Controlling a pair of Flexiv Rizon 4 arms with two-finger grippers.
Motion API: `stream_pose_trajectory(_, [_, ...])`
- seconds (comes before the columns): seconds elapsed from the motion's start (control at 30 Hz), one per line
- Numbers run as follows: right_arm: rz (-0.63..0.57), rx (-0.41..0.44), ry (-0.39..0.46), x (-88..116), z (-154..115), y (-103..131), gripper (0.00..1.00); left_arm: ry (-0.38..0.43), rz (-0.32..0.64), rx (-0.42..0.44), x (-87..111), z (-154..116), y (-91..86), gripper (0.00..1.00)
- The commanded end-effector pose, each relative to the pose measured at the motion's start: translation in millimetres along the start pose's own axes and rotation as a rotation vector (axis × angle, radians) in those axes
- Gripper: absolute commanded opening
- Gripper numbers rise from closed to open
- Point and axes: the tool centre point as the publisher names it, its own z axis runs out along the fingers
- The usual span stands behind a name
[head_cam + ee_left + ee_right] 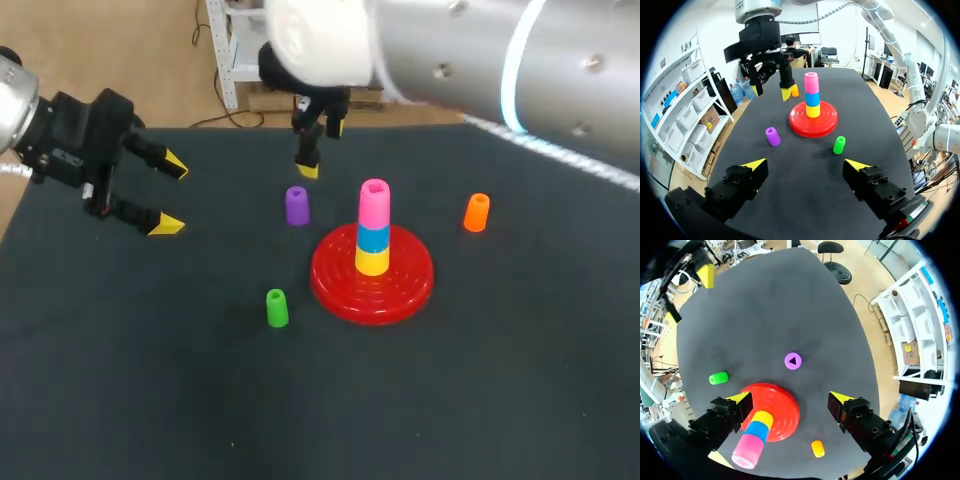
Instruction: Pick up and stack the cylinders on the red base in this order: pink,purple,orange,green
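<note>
The red base (345, 285) holds a stack of yellow, blue and a pink cylinder (374, 200) on top. A purple cylinder (297, 205) stands left of the base, a green one (277, 307) is at its front left, and an orange one (477, 212) is to its right. My right gripper (318, 140) hangs open above and behind the purple cylinder (793, 360), which lies ahead of its spread fingers (740, 398). My left gripper (170, 195) is open at the table's left side, holding nothing, with the purple (772, 136) and green (839, 144) cylinders ahead of it.
The dark table (480, 400) has open room in front of and to the right of the base. The right arm's large body spans the far right above the table.
</note>
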Motion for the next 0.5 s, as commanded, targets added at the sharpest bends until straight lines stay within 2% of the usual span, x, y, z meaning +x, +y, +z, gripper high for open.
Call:
stream_pose_trajectory(0.03, [-0.001, 0.034, 0.039, -7, 8, 8, 1.00, -0.004, 0.002, -0.002, 1.2, 0, -0.4, 1.00])
stream_pose_trajectory(0.5, [-0.025, 0.002, 0.017, -11, 36, 24, 1.00, -0.004, 0.002, -0.002, 1.2, 0, -0.4, 1.00])
